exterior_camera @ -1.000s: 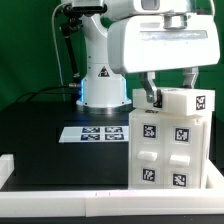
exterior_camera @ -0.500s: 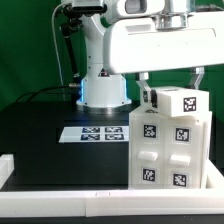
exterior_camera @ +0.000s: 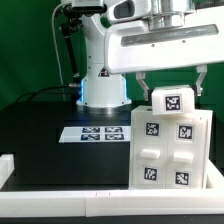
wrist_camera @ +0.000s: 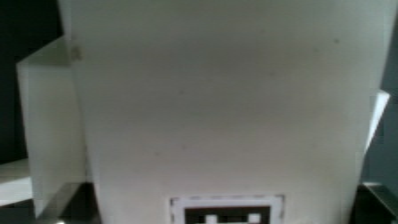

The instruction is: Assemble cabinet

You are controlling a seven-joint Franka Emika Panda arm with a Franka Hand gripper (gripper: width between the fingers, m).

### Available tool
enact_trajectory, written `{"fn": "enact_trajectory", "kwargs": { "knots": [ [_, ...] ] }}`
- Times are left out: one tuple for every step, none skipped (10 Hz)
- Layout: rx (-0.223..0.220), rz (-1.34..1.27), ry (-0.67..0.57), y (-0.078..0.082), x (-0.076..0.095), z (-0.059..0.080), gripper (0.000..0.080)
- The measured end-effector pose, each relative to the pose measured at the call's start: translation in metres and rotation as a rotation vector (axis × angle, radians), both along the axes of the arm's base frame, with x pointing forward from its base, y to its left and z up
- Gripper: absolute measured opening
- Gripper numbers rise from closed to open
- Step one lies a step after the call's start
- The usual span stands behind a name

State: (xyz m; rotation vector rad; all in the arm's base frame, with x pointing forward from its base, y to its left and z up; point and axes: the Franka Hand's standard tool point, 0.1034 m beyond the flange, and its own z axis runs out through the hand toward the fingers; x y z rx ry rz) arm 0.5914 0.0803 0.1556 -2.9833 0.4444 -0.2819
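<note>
The white cabinet body (exterior_camera: 168, 150) stands upright at the exterior view's right, with several square marker tags on its front. A small white top block (exterior_camera: 172, 103) with one tag sits on top of it. My gripper (exterior_camera: 172, 93) comes down from above. One finger (exterior_camera: 142, 88) is at the block's left side and the other at its right side, shut on it. In the wrist view the white block (wrist_camera: 214, 100) fills the picture, with a tag (wrist_camera: 228, 211) at its edge. My fingers show at the left and right edges there.
The marker board (exterior_camera: 95, 133) lies flat on the black table to the left of the cabinet. The arm's base (exterior_camera: 102, 90) stands behind it. A low white rim (exterior_camera: 60, 190) runs along the table's front edge.
The top block has turned with my gripper, so its tag now faces the front instead of the right. My hand has otherwise stayed in place.
</note>
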Motion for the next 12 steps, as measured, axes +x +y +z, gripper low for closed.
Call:
{"fn": "enact_trajectory", "kwargs": {
  "knots": [
    [0.029, -0.105, -0.007, -0.0004, 0.0011, 0.0001, 0.056],
    [0.046, -0.164, -0.014, -0.0016, 0.0014, -0.0006, 0.056],
    [0.051, -0.175, -0.012, -0.0018, 0.0014, -0.0006, 0.056],
    [0.075, -0.254, -0.003, -0.002, 0.0013, -0.0008, 0.056],
    [0.092, -0.309, 0.003, -0.0021, 0.0013, -0.0009, 0.056],
    [0.102, -0.333, 0.006, -0.0021, 0.0012, -0.0009, 0.056],
    [0.13, -0.422, 0.017, -0.0021, 0.0009, -0.001, 0.056],
    [0.162, -0.523, 0.032, -0.0021, 0.0002, -0.0012, 0.056],
    [0.186, -0.599, 0.044, -0.0017, -0.0001, -0.0014, 0.056],
    [0.212, -0.685, 0.059, -0.001, -0.0005, -0.0018, 0.056],
    [0.228, -0.739, 0.068, -0.0009, -0.0005, -0.002, 0.056],
    [0.261, -0.843, 0.085, -0.0006, -0.0004, -0.0023, 0.056]
  ]
}}
